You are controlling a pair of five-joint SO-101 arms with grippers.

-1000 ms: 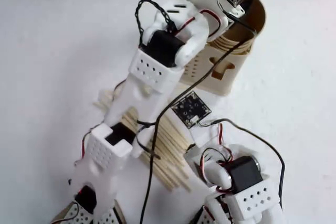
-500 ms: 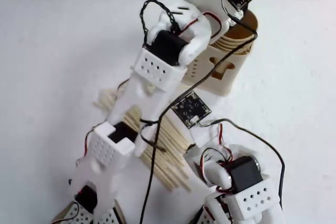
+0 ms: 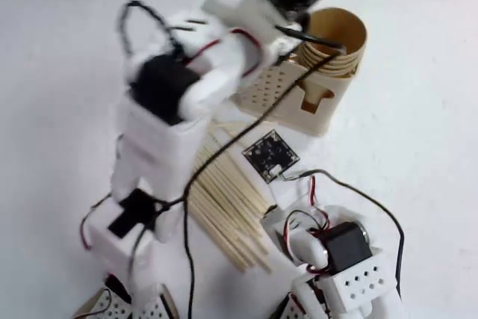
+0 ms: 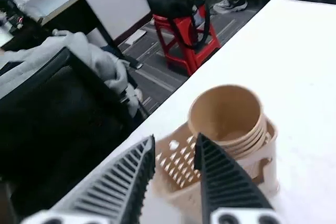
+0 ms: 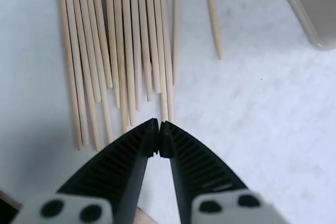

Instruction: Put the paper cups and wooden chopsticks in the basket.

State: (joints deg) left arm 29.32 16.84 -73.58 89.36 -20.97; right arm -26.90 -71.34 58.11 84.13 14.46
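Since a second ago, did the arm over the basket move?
Yes. In the high view the left arm swung left, off the paper cups in the basket.

High view. White table (image 3: 60, 72), its surface running to every edge but the far one at 12 o'clock. Two kinds of object rest directly on it. A perforated beige basket (image 3: 278, 89) stands upright at about 1 o'clock from the table's centre. A loose bundle of wooden chopsticks (image 3: 224, 199) lies flat at about 6 o'clock, the sticks side by side and roughly parallel, their long axis running from 11 o'clock to 5 o'clock. The bundle's far ends lie near the basket's base. In the right wrist view, one stray stick (image 5: 212, 19) lies just beside the bundle, apart from it.
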